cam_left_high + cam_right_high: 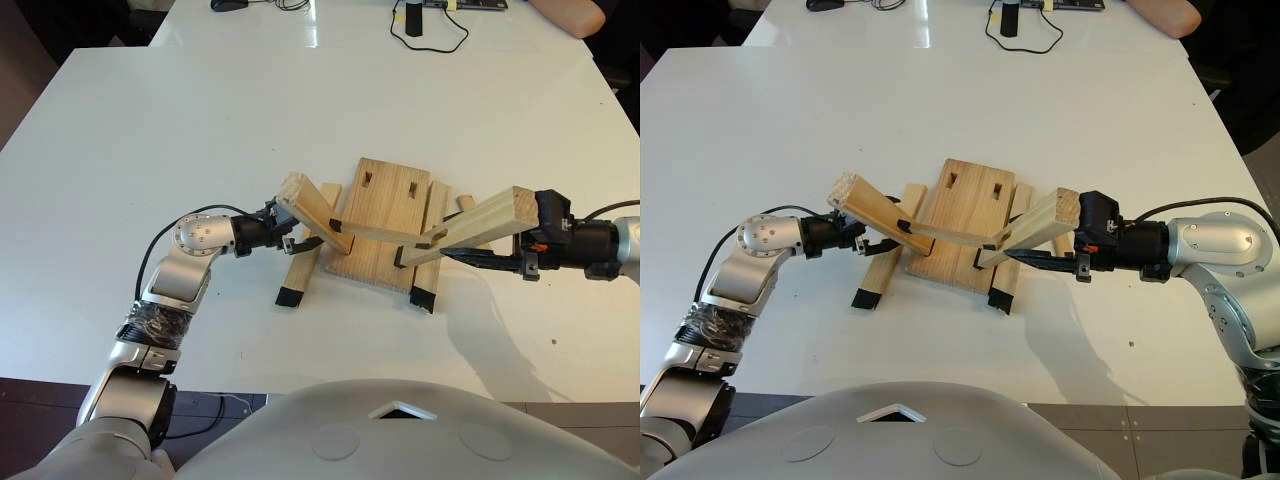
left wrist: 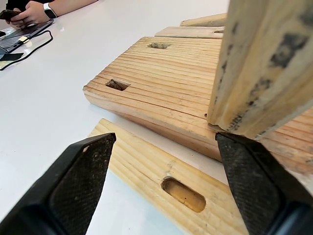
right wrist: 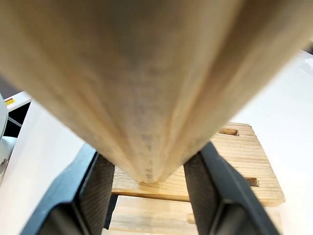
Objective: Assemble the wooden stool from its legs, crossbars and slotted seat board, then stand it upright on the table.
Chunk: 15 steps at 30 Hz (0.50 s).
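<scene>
Right wrist view, leg (image 3: 137, 73) in right gripper (image 3: 149, 152)

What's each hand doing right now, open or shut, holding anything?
Left hand: open, gripping nothing; a raised leg sits by one finger.
Right hand: closed on the other raised leg.

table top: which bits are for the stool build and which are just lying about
Job:
slotted seat board
left leg, by the open left end effector
right leg, in the right end effector
crossbar joining them
two flat legs

Lying about, far edge:
black cable
mouse
</scene>
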### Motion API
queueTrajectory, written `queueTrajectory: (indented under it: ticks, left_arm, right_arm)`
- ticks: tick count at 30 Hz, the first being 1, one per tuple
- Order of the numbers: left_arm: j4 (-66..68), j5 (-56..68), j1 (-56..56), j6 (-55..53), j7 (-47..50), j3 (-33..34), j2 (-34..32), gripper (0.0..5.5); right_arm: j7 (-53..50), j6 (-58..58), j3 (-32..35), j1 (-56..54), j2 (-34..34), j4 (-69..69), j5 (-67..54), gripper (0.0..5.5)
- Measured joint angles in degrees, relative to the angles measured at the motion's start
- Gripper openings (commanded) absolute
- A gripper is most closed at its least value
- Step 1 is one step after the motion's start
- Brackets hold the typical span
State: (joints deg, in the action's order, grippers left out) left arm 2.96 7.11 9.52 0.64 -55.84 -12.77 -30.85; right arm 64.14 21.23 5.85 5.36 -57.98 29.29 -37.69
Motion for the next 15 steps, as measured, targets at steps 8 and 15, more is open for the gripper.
queueTrajectory:
  ticks: [8, 15]
  left_arm:
    - [-1.38, -0.10, -2.12, -1.04, 0.42, -1.04, 0.01, 3.80]
    - [-2.66, -0.09, -2.13, -2.00, 0.43, -1.16, -0.02, 3.80]
  right_arm:
    - [0.38, -1.20, -0.45, 0.90, -0.93, 1.89, 0.27, 2.00]
    - [0.39, -2.67, -1.62, 1.42, -1.06, 1.79, 0.61, 2.00]
